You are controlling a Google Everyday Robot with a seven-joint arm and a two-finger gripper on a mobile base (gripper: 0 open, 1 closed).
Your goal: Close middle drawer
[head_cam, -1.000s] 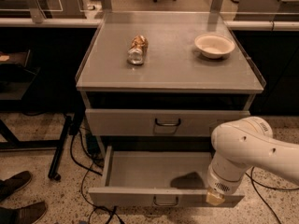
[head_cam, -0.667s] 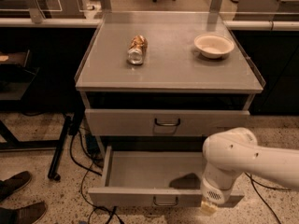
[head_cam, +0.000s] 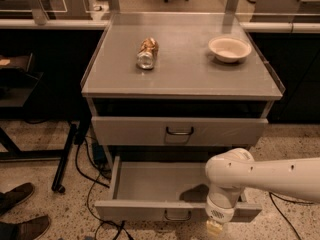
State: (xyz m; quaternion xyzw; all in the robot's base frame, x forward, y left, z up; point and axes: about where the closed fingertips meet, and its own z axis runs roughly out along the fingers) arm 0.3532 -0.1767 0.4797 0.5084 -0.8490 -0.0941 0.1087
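Observation:
The middle drawer [head_cam: 150, 184] is pulled far out at the bottom of the grey cabinet. Its plain grey inside shows, with a low front panel [head_cam: 135, 210] and a small dark loop handle [head_cam: 177, 216] at centre. My white arm [head_cam: 260, 176] reaches in from the right. My gripper [head_cam: 215, 227] hangs at the arm's end, just in front of the drawer's front panel and right of the handle. The arm hides the drawer's right part. Above it, the taller-fronted drawer [head_cam: 180, 130] is pushed in.
A crushed can [head_cam: 147, 53] and a white bowl [head_cam: 229, 48] lie on the cabinet top [head_cam: 185, 74]. Cables [head_cam: 92, 184] run on the floor left of the drawer. A black stand leg [head_cam: 65, 159] and two shoes [head_cam: 20, 211] are at the left.
My arm has swung left and lower, bringing the gripper along the drawer's front panel toward the handle. The drawer has not visibly moved.

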